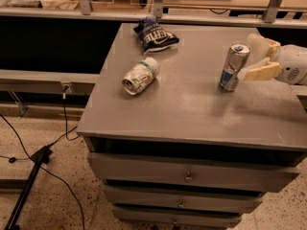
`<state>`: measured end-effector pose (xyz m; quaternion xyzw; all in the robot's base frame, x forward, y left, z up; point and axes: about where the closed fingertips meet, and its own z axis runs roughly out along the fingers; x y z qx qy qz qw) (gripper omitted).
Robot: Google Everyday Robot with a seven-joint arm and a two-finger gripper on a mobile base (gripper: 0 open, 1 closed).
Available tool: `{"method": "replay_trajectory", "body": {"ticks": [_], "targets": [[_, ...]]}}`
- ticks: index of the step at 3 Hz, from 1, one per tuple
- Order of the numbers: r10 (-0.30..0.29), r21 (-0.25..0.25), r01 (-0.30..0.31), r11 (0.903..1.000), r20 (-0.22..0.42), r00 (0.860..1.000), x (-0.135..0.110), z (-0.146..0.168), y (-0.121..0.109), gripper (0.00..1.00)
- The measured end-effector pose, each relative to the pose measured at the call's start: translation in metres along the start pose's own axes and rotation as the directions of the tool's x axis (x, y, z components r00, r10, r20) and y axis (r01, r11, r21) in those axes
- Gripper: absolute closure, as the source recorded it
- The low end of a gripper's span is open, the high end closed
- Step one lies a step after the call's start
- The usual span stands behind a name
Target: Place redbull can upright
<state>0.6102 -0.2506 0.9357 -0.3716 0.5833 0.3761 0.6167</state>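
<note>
The redbull can (233, 67), slim, silver and blue, stands upright on the grey cabinet top (192, 109) at the right side. My gripper (253, 57) comes in from the right edge, just right of the can. Its cream fingers (259, 72) are spread apart, one nearer and one farther, with their tips beside the can and not closed around it. The gripper is open and holds nothing.
A fatter white-and-green can (140, 75) lies on its side left of centre. A dark blue chip bag (155, 34) lies at the back. Drawers (187, 176) are below the top. Cables and a stand leg (29, 186) lie on the floor at left.
</note>
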Motion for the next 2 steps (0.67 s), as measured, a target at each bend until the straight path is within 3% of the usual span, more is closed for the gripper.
{"method": "replay_trajectory", "body": {"ticks": [1, 2], "targets": [[-0.092, 0.042, 0.098, 0.9943, -0.130, 0.987, -0.0064, -0.0223, -0.0014, 0.00], [-0.099, 0.043, 0.106, 0.9934, -0.150, 0.984, -0.0045, -0.0216, -0.0020, 0.00]]}}
